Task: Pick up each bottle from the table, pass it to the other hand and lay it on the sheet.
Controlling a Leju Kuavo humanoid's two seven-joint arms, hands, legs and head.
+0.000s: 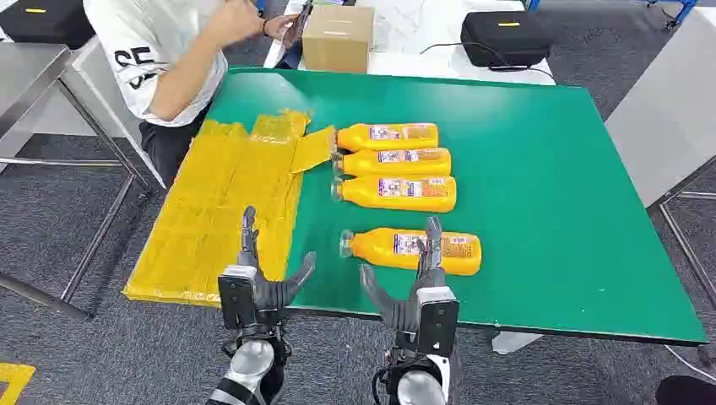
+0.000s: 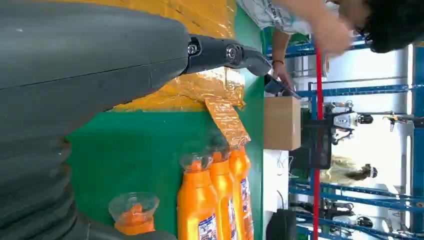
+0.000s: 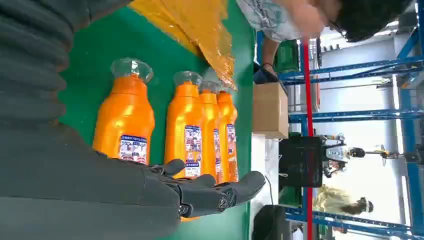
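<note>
Four orange bottles lie on the green tabletop [image 1: 540,169] beside the yellow sheet [image 1: 219,202]. The right robot hand [image 1: 414,287], fingers spread and empty, hovers over the nearest bottle [image 1: 414,251]; the left robot hand [image 1: 257,278] waits open. Grasping looks next.

Large black letters reading "SE" stand on the person's white shirt [image 1: 148,63], well beyond the left hand [image 1: 257,283]. The bottles' labels [image 1: 404,187] carry print too small to read.
</note>
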